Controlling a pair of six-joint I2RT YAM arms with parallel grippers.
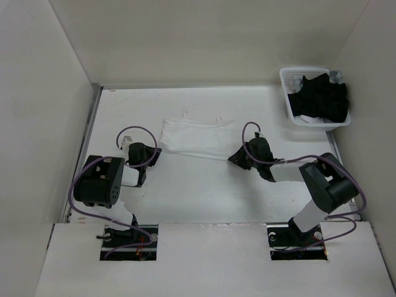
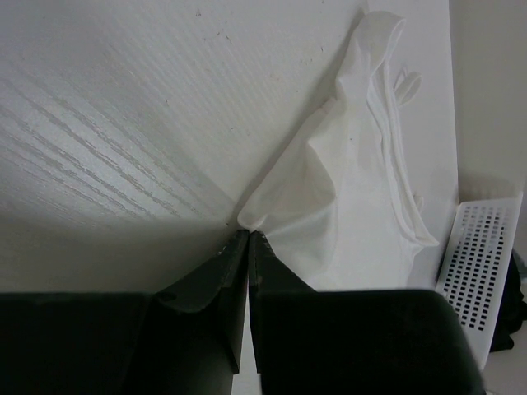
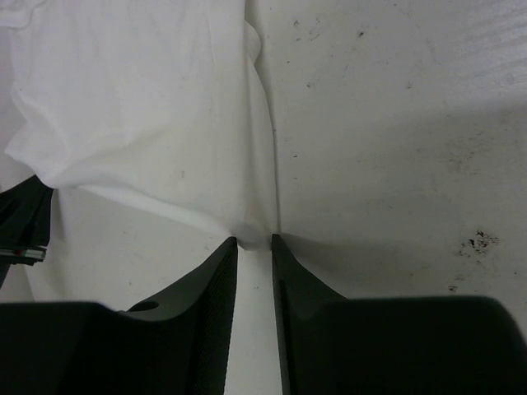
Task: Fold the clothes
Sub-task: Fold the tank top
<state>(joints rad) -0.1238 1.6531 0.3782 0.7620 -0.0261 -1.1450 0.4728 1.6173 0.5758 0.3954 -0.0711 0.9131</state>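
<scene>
- white camisole [image 1: 198, 139] lies flat in the middle of the table [image 1: 185, 198]; shoulder straps [image 1: 185, 115] toward the far side, hem toward the arms; lattice basket [image 1: 288, 99] of black garments [image 1: 322, 98] well apart at far right
- left gripper [image 2: 249, 234]: jaws pressed together on the near-left hem corner; cloth drawn to a small peak at the tips
- right gripper [image 3: 254, 240]: jaws narrow, a slit showing between them; near-right hem corner bunched at the tips, not clearly bitten
- risk: each side has only the very corner; thin fabric likely to slide out on lifting; one side dropping would skew the fold
- risk: right arm rising before its jaws close would leave that corner on the table; left pull alone would drag the top askew
- risk: creases along the right edge could get folded in under uneven tension
- risk: loose straps may flop or tuck under as the hem is carried over
</scene>
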